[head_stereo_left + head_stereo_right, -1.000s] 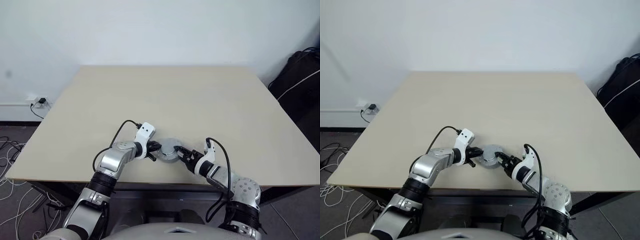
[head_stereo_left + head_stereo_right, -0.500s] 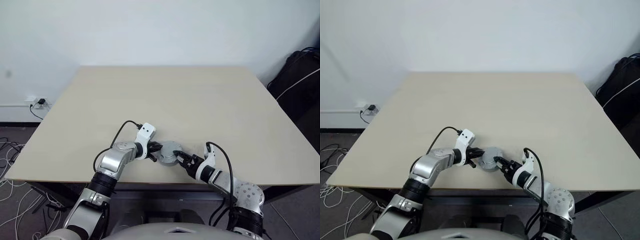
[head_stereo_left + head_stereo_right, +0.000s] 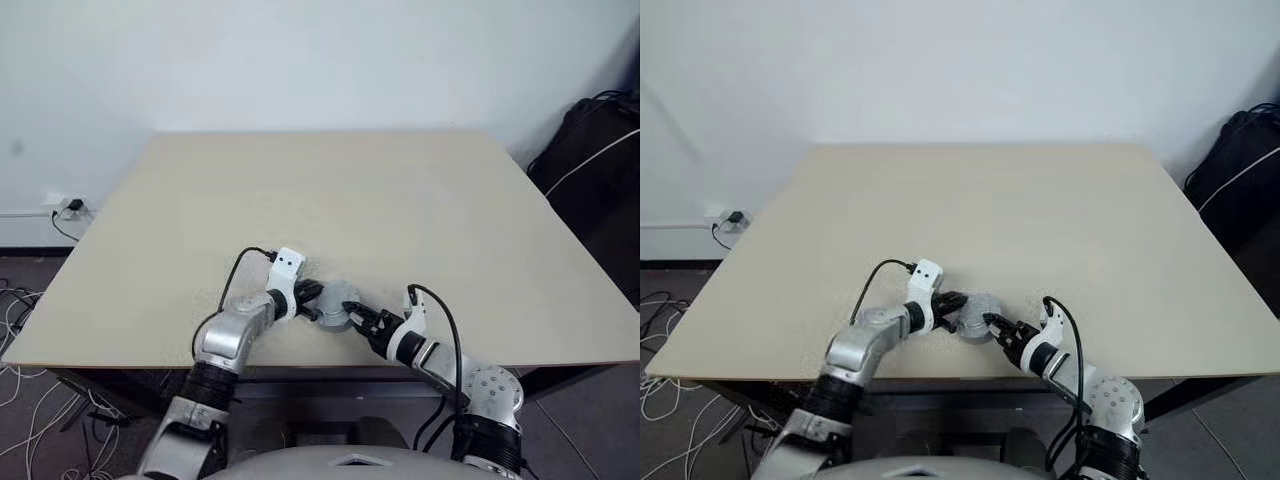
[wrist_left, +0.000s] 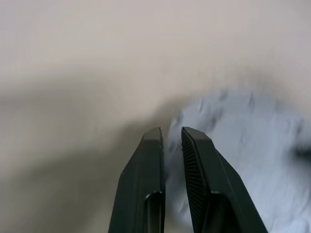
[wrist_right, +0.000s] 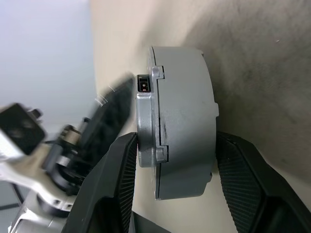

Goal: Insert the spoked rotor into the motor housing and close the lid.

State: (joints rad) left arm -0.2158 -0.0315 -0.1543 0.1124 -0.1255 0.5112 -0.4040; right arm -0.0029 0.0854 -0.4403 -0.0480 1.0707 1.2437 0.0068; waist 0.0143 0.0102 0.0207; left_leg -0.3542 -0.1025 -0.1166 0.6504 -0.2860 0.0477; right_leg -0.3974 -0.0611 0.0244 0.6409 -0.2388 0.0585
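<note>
The motor housing is a grey round puck near the table's front edge. Its top face shows plain silver-grey, the lid, with no copper in sight. My right gripper is shut on the puck, one finger on each side of its wall. From the left, my left gripper is shut, its tips against the puck's edge with nothing between them. In the head views the left gripper and right gripper flank the puck. The spoked rotor is hidden.
The beige table stretches bare beyond the puck, and its front edge runs just under both grippers. A black bag lies on the floor to the right. A wall socket and cables are on the left.
The left wrist has turned and lifted its aim while its tips stay at the puck. The right gripper keeps its grip. The head view has shifted slightly.
</note>
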